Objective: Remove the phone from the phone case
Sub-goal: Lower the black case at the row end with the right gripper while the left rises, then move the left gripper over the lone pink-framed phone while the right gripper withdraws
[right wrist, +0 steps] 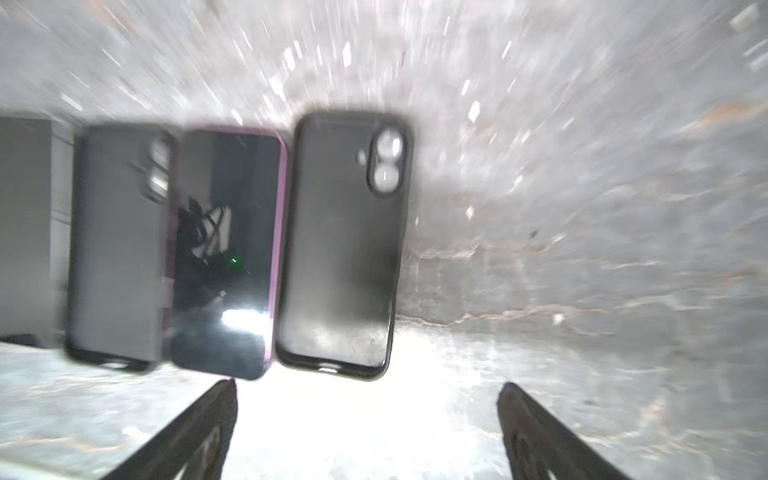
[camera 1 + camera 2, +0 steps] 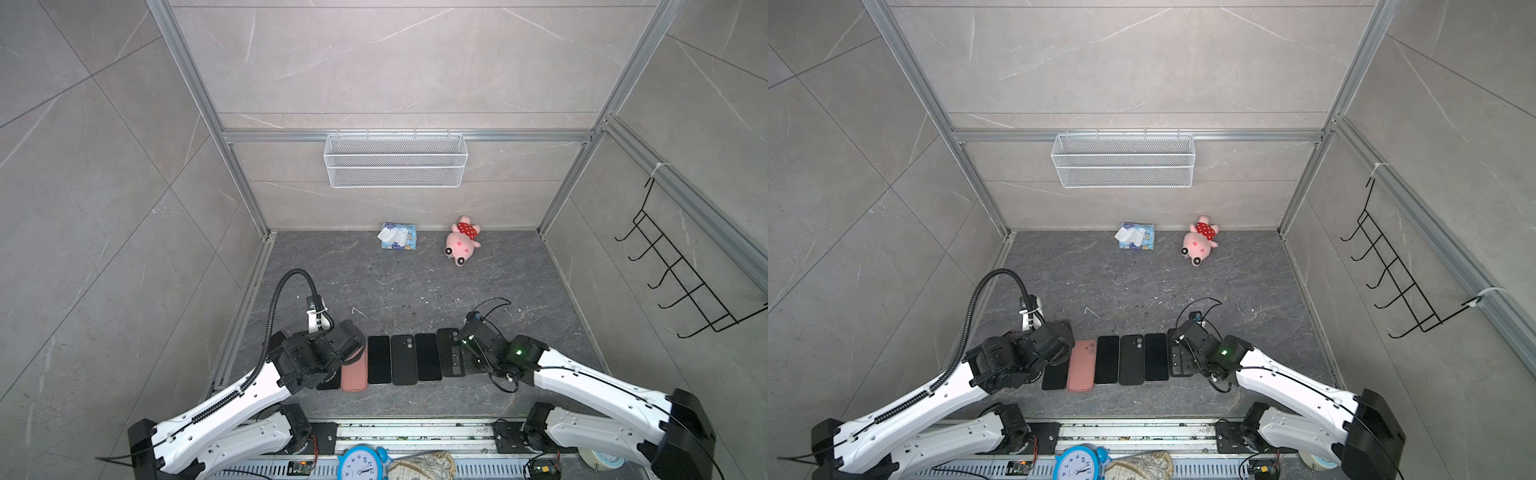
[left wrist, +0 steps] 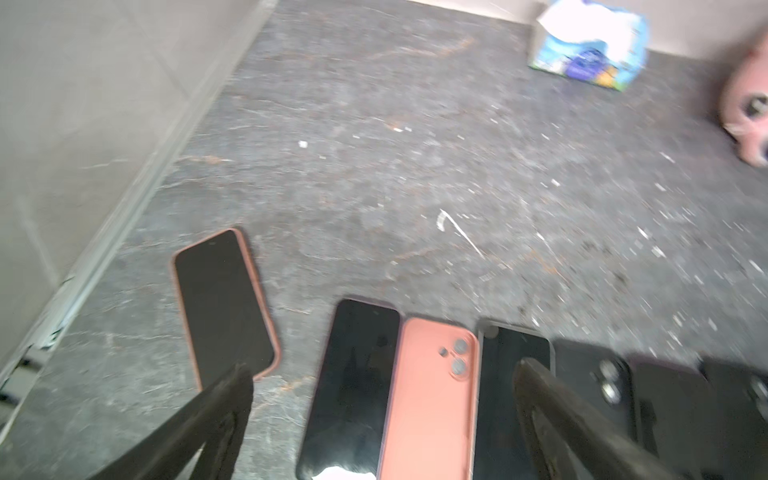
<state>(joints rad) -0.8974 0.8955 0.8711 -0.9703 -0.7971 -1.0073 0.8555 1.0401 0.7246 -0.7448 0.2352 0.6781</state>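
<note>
Left end effector (image 3: 384, 368) hangs well above a row of phones and cases, with its two fingers spread wide and nothing held. Right end effector (image 1: 366, 385) is spread wide too and grips nothing.

One thing in the row is easy to find: the pink case (image 2: 1081, 365). It lies flat on the dark tabletop (image 2: 415, 291) with its back up. Its long side runs from the near edge toward the back wall, and its camera hole is at the far end.

The cased phone (image 3: 224, 303) lies to the left of the pink case, apart from the row. It is screen up, with a thin pink rim all around it. Its long side leans a little away from the pink case, and its top end points far. In both top views the left arm hides most of it.

A black phone (image 3: 349, 386) touches the pink case on its left. Well to the right of the pink case, a black case (image 1: 345, 245) lies back up at the end of the row, under the right end effector. A purple-edged phone (image 1: 226, 249) lies just beside it.

Far behind the pink case, by the back wall, sit a tissue pack (image 2: 398, 236) and a pink plush toy (image 2: 462, 241). A white wire basket (image 2: 395, 160) hangs on the wall above them.
</note>
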